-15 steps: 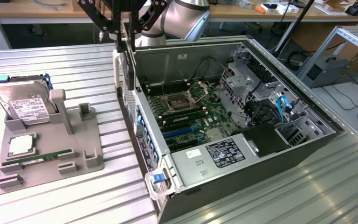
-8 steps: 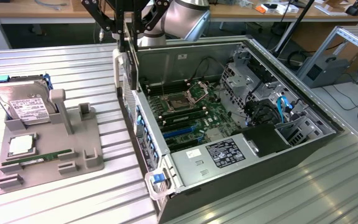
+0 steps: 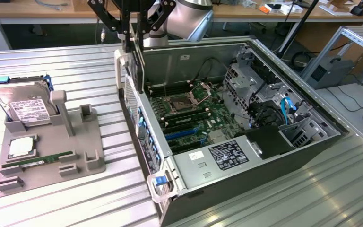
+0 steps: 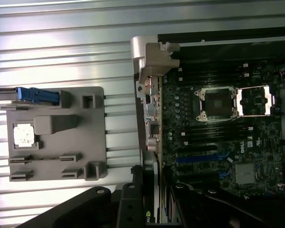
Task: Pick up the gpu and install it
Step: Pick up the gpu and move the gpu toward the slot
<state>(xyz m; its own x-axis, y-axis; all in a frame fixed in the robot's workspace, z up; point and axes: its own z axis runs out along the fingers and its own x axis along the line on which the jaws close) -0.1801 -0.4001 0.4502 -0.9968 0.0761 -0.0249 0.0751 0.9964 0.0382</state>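
The gpu [image 3: 124, 66] is a thin card hanging on edge with its silvery metal bracket end down, over the open computer case's [image 3: 307, 113] wall on the exterior view's left. My gripper [image 3: 133, 45] is shut on the card's upper part. The wrist view sees the gpu [image 4: 151, 99] edge-on, running from between my fingers [image 4: 133, 199] out to the bracket. It sits above the motherboard's [image 4: 218, 142] edge, near the blue slot [image 4: 197, 158]. The motherboard [image 3: 191, 113] and its blue slot [image 3: 183, 134] lie open inside the case.
A grey holder tray [image 3: 49, 156] stands on the ribbed metal table at the exterior view's left. It carries a hard drive [image 3: 24, 106], a processor [image 3: 21, 146] and a green memory stick [image 3: 39, 161]. Drive cages and cables fill the case's far side.
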